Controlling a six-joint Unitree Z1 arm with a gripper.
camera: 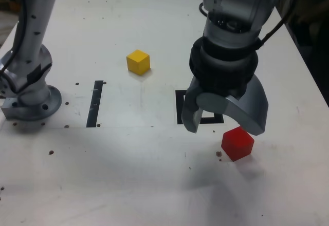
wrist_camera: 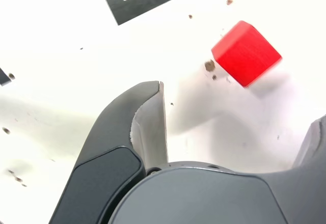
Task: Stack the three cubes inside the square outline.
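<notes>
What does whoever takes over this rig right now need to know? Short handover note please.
Gripper: open, empty, poised over the table just above the red cube, not touching it.
Red cube: on the table, outside the square outline, toward the exterior view's lower right.
Yellow cube: on the table, away from the outline, toward the exterior view's upper left.
Green cube: not in view.
Done: nothing stacked.
Left: all three cubes; red looks like the next pick.
</notes>
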